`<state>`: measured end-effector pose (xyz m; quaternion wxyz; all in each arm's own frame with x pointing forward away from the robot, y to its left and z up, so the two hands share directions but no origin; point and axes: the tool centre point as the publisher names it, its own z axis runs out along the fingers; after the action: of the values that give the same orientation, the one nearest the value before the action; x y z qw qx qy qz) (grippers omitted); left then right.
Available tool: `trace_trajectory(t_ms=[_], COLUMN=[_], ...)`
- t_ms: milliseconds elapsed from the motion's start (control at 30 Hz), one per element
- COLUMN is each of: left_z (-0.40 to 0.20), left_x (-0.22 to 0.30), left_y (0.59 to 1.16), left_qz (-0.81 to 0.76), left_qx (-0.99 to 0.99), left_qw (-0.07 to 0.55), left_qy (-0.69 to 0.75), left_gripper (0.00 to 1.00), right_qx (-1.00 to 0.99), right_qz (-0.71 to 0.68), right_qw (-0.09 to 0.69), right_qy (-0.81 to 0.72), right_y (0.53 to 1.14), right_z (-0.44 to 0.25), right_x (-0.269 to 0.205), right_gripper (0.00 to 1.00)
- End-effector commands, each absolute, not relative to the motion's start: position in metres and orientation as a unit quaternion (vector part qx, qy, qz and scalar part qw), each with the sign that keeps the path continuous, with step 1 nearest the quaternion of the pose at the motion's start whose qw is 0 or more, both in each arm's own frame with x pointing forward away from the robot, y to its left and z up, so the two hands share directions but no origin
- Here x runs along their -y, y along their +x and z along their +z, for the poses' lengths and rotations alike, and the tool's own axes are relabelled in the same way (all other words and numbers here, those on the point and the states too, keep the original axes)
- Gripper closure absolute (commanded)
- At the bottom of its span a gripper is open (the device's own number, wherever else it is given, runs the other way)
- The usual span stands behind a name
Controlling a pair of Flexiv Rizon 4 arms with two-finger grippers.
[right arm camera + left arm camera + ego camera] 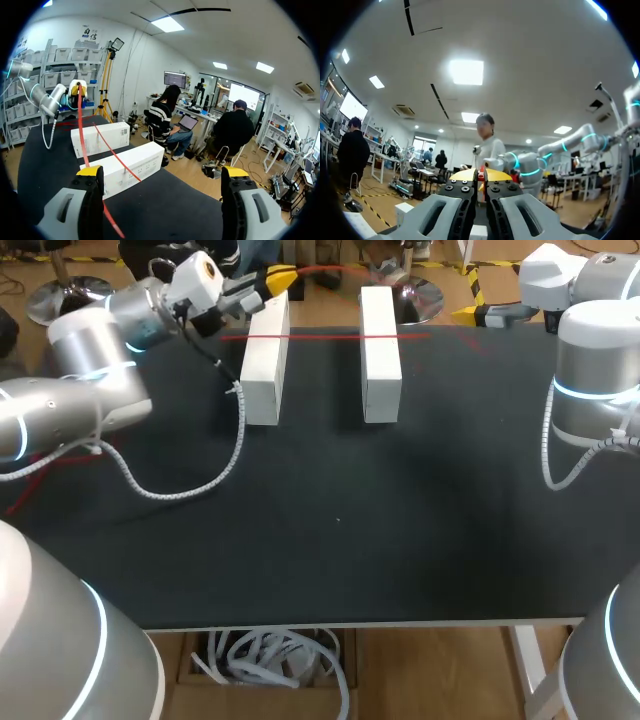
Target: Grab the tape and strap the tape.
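Observation:
Two white blocks lie side by side at the table's far edge. A thin red tape strip runs across the tops of both. My left gripper hovers above the far end of the left block, shut on a red tape end pinched between its yellow tips. In the right wrist view a loose red tape strand stretches from that gripper down past the inner side of one finger of my right gripper. The right gripper stands wide open at the far right, touching nothing.
The black table top lies bare in front of the blocks. My left arm's grey cable droops onto the table beside the left block. Both arm bases stand at the near corners.

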<state>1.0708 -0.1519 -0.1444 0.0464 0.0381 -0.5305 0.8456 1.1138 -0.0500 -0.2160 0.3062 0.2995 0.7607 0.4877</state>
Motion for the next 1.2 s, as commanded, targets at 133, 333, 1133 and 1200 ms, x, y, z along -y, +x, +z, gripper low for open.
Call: trace_trajectory(t_ms=[133, 333, 1133, 1200], left_z=[-0.147, -0.149, -0.145, -0.147], left_x=[0.161, 0.167, 0.169, 0.167], left_y=[1.076, 1.08, 1.091, 1.092], left_qz=[0.851, 0.851, 0.869, 0.867], left_qx=[0.519, 0.518, 0.485, 0.488], left_qw=[0.058, 0.063, 0.068, 0.064], left_qy=[0.048, 0.057, 0.064, 0.072], left_gripper=[1.0, 1.0, 1.0, 1.0], right_qx=[-0.761, -0.761, -0.761, -0.761], right_qz=[0.488, 0.488, 0.488, 0.488], right_qw=[0.306, 0.306, 0.306, 0.306], right_qy=[0.3, 0.3, 0.3, 0.3], right_y=[1.114, 1.114, 1.114, 1.114], right_z=[-0.216, -0.216, -0.216, -0.216], right_x=[0.05, 0.05, 0.05, 0.05], right_gripper=[0.0, 0.0, 0.0, 0.0])
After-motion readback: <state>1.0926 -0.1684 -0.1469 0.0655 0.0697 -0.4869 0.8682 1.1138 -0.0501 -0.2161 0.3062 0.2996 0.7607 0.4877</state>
